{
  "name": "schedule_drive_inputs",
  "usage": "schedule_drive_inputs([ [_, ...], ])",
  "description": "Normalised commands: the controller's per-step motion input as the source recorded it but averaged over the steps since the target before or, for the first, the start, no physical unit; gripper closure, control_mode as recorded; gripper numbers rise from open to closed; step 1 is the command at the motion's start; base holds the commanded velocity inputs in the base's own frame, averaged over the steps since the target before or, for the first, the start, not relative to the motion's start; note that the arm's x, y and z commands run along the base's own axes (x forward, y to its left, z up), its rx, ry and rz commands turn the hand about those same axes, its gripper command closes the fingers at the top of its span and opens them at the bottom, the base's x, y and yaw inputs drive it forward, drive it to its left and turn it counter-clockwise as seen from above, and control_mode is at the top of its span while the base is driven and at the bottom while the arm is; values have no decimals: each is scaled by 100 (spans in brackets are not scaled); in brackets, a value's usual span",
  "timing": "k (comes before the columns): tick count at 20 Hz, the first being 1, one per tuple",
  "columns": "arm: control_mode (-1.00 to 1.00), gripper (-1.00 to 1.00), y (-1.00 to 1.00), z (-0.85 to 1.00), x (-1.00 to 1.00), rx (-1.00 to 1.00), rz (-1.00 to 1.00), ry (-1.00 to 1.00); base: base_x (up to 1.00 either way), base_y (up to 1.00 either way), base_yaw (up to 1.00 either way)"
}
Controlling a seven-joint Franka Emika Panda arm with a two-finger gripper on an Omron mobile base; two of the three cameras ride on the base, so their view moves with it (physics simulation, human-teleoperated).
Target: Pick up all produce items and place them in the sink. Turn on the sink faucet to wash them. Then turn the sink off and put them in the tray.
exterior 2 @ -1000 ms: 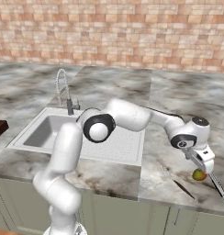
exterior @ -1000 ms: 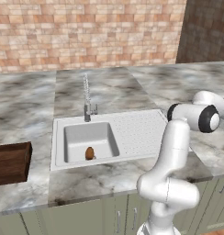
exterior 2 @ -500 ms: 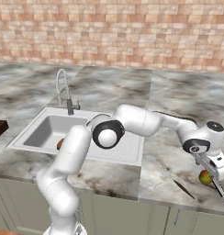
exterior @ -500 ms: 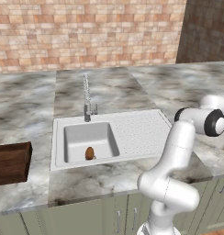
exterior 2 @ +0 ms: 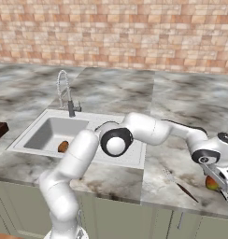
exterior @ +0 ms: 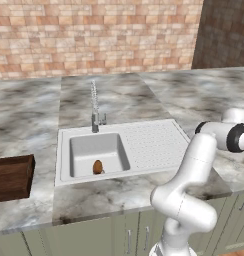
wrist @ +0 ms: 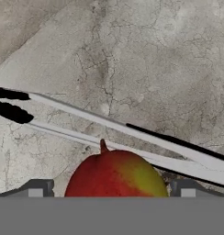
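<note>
Marble counter (exterior 2: 181, 107), brick wall behind | red-and-yellow-green fruit (wrist: 116, 174) cut off below, between spread fingertips of gripper (wrist: 111, 189), ungrasped; knife (wrist: 132, 137) beside | one brown oval (exterior: 97, 166) in sink (exterior: 144, 145) | tray (exterior: 11, 177) cropped left

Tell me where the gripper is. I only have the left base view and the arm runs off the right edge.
Observer: The gripper is down at the counter's front edge, well right of the sink, at the red-and-yellow-green fruit.
Operator: Grabbed it?
Observer: No. The jaws are open, with the fruit sitting between the finger tips in the hand view.
Operator: Anything in the way?
Observer: A pair of slim black-edged tongs lies on the counter just beyond the fruit. I cannot tell whether they touch it.
</note>
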Motion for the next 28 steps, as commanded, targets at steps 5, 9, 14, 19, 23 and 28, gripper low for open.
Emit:
schedule_drive_inputs([
  [5, -100, 100, 7, -29, -18, 0, 0, 0, 0, 0, 0],
  [9, -100, 100, 6, -3, -26, 0, 0, 0, 0, 0, 0],
  [14, -100, 100, 33, 27, -23, -2, 0, -3, 0, 0, 0],
  [19, -100, 100, 94, 52, -2, -9, 0, -9, 0, 0, 0],
  [23, -100, 100, 100, 53, 4, -9, 2, -10, 0, 0, 0],
  [28, -100, 100, 100, 33, 2, -11, 4, -6, 0, 0, 0],
])
